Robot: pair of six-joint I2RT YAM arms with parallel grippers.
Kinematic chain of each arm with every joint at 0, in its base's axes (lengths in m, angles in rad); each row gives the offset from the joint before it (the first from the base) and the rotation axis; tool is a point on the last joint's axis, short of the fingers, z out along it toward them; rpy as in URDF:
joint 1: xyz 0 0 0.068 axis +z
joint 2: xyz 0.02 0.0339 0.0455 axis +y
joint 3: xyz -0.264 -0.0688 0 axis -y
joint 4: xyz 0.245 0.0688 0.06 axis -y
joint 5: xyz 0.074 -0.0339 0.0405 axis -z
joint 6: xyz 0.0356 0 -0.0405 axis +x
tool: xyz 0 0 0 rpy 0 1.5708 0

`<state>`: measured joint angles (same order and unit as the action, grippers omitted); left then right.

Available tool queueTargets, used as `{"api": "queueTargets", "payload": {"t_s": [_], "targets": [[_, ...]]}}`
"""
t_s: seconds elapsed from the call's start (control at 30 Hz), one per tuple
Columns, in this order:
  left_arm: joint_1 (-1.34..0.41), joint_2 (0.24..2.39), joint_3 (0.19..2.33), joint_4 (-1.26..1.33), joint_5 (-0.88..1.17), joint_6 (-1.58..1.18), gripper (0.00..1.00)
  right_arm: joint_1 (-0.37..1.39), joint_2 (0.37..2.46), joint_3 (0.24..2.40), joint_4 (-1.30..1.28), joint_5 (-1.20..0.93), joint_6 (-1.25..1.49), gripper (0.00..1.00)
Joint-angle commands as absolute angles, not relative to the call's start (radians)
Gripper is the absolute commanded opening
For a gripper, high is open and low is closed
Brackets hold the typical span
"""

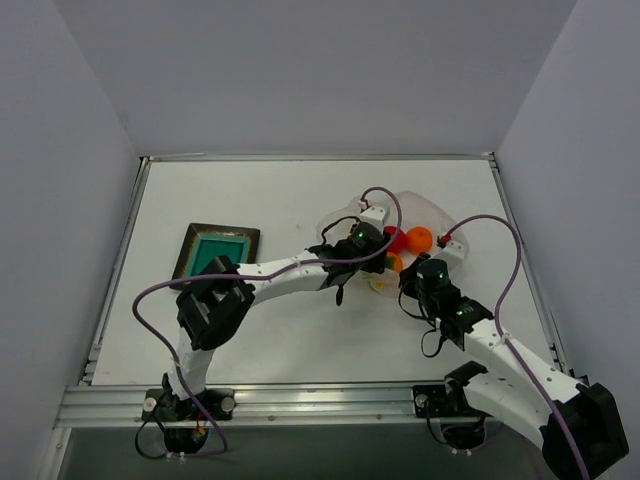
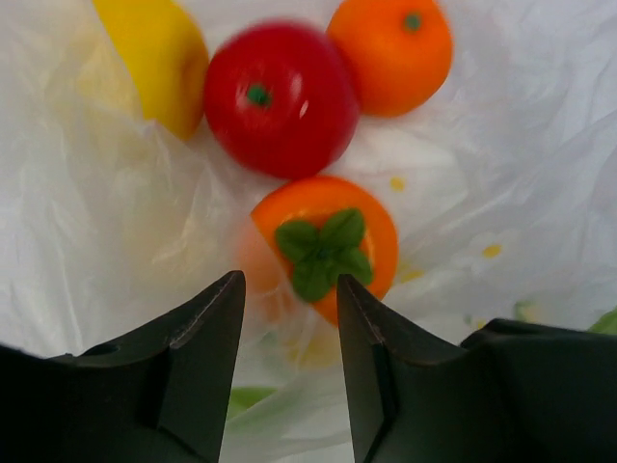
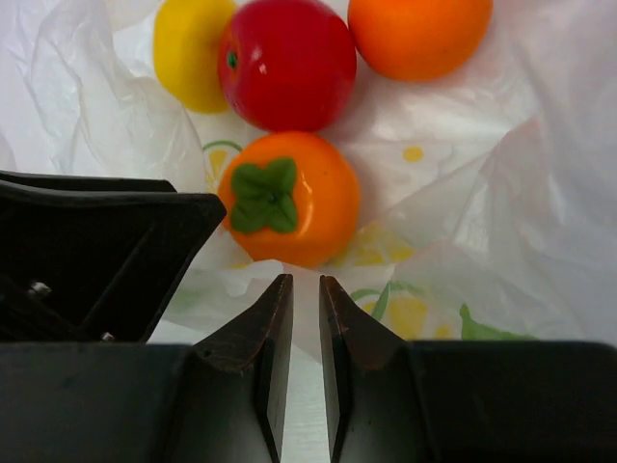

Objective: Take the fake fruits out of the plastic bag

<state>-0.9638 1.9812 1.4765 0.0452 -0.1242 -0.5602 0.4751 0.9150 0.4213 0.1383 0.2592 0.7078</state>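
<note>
1. Plate [image 1: 215, 250]: dark square with a teal centre, at 9 o'clock of the fruit cluster and well apart from it. Nothing lies on it.
2. Left fingers [image 2: 289, 282]: partly open, holding nothing, low over the bag.
3. Leafy orange fruit [image 2: 328, 246]: squat and round with no long axis to line up on. Its green leaves face up. It lies at 12 o'clock of the left fingers, just beyond the tips and in line with the gap, with film blurring its left edge.
4. Yellow fruit [image 2: 154, 58], red fruit [image 2: 280, 96], plain orange fruit [image 2: 390, 53]: a row behind the leafy one, at 11, 12 and 1 o'clock. The red fruit is just behind the leafy one.
5. Plastic bag [image 2: 501, 174]: thin, wrinkled and whitish, spread on the counter [image 1: 280, 200] at right of centre. All four fruits rest on or in it, so none is out yet.
6. Right fingers [image 3: 305, 282]: drawn almost together, with a thin slit left. Whether film is caught in the slit cannot be told. The leafy fruit sits at 12 o'clock, just past the tips.
7. Judgement: both arms are close to the fruit, but the left is the one set to take it. A short push toward 12 o'clock and a squeeze should do, with some risk of trapping film.
</note>
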Motion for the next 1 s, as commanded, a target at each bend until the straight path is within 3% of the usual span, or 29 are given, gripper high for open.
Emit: {"api": "queueTargets", "payload": {"t_s": [0.0, 0.1, 0.2, 0.23, 0.33, 0.97], "targets": [[-0.974, 1.950, 1.427, 0.015, -0.124, -0.571, 0.41, 0.488, 0.867, 0.376, 0.138, 0.238, 0.726, 0.14], [-0.976, 1.921, 1.362, 0.032, -0.126, -0.584, 0.44, 0.488, 0.858, 0.347, 0.138, 0.224, 0.726, 0.15], [-0.988, 1.905, 1.329, 0.072, -0.092, -0.591, 0.59, 0.491, 0.839, 0.308, 0.138, 0.221, 0.739, 0.16], [-0.991, 1.908, 1.327, 0.081, -0.084, -0.591, 0.69, 0.491, 0.835, 0.299, 0.138, 0.225, 0.742, 0.16], [-1.000, 1.917, 1.344, 0.100, -0.060, -0.595, 0.78, 0.491, 0.818, 0.282, 0.137, 0.224, 0.749, 0.16], [-1.031, 1.921, 1.460, 0.049, -0.123, -0.646, 0.82, 0.511, 0.729, 0.244, 0.098, 0.236, 0.793, 0.11]]}}
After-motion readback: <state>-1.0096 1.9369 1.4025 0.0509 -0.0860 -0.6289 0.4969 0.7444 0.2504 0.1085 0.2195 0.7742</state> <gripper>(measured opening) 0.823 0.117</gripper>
